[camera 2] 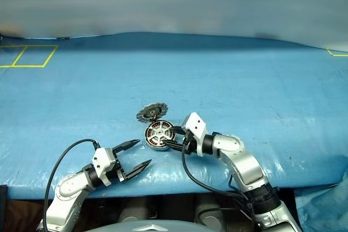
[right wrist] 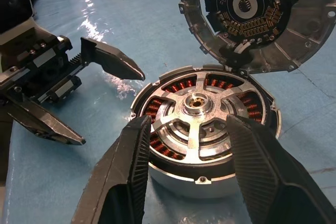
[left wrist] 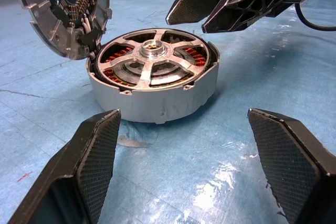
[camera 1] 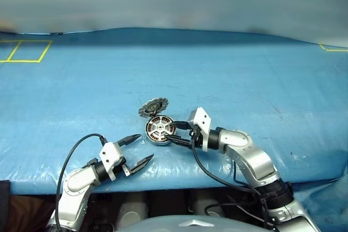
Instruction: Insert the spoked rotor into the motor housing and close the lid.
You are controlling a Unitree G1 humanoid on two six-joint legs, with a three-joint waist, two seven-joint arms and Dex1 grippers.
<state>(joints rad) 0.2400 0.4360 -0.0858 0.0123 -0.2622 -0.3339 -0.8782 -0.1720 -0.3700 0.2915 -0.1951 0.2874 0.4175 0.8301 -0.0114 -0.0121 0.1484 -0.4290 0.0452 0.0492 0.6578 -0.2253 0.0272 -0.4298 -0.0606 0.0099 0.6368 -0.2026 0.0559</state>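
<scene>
Right wrist view: spoked silver rotor (right wrist: 198,109) is seated in round silver motor housing (right wrist: 210,179), toothed grey lid (right wrist: 252,19) is left open, right tool (right wrist: 194,150) spread.

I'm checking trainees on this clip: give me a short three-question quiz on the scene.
1. True or false: the lid is shut over the housing.
2. Where is the rotor? A) on the table beside the housing B) seated in the housing C) held up by the left tool
3. Which tool has its fingers just over the housing's rim?

Key:
1. False; it stands open on its hinge.
2. B
3. The right tool, fingers apart; the left tool waits open, short of the housing.
</scene>
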